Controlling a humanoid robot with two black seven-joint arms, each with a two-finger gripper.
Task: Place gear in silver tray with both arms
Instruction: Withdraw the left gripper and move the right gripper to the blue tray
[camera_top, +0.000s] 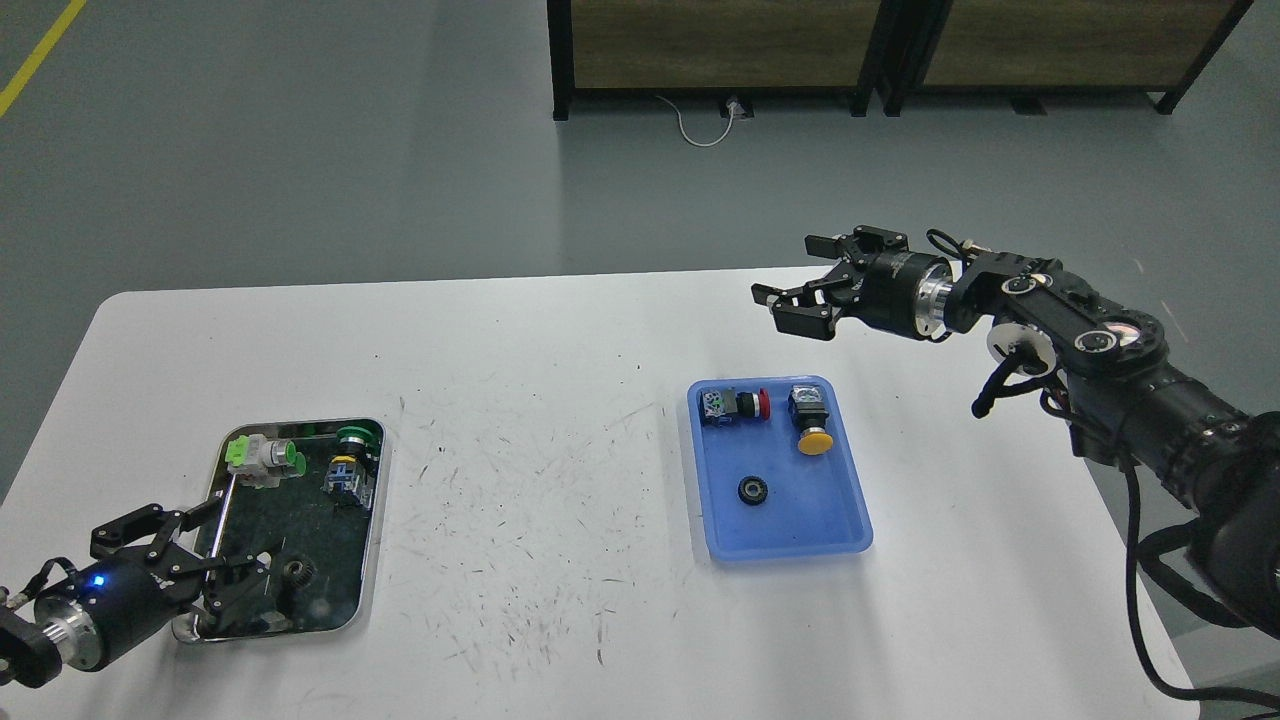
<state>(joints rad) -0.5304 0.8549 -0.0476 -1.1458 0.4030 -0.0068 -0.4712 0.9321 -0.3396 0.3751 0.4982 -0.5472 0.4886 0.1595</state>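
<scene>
The silver tray (379, 505) lies at the table's front left. A small dark gear (297, 572) lies on its dark bottom near the front edge. My left gripper (238, 541) is open and empty over the tray's front left corner, just left of that gear and apart from it. A second black gear (751, 489) lies in the blue plastic tray (790, 553) right of centre. My right gripper (792, 280) is open and empty, held above the table behind the blue tray.
The silver tray also holds a green-and-white switch (262, 458) and a green push button (352, 455). The blue tray holds a red button switch (735, 404) and a yellow button switch (812, 422). The white table (540, 520) is scuffed between the trays.
</scene>
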